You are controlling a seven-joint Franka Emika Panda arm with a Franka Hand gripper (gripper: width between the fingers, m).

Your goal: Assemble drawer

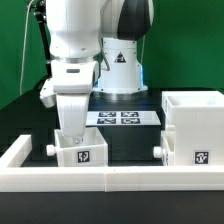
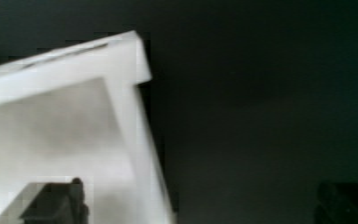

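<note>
A small white knobbed tray (image 1: 82,150) with a marker tag on its front stands at the exterior view's left, just behind the low front wall. My gripper (image 1: 72,126) hangs right over its left rear part. In the wrist view the gripper (image 2: 202,206) is open: one dark finger (image 2: 51,204) is over the tray's white inside (image 2: 60,130), and the other finger (image 2: 354,204) is over the black table, so the tray's side wall lies between them. The tall hollow box (image 1: 195,125) stands at the right, with a knob (image 1: 158,150) low at its left side.
The marker board (image 1: 120,118) lies flat behind the tray, in front of the robot base. The low white wall (image 1: 110,180) edges the black table along the front and runs back on the left (image 1: 15,150). A green curtain hangs behind.
</note>
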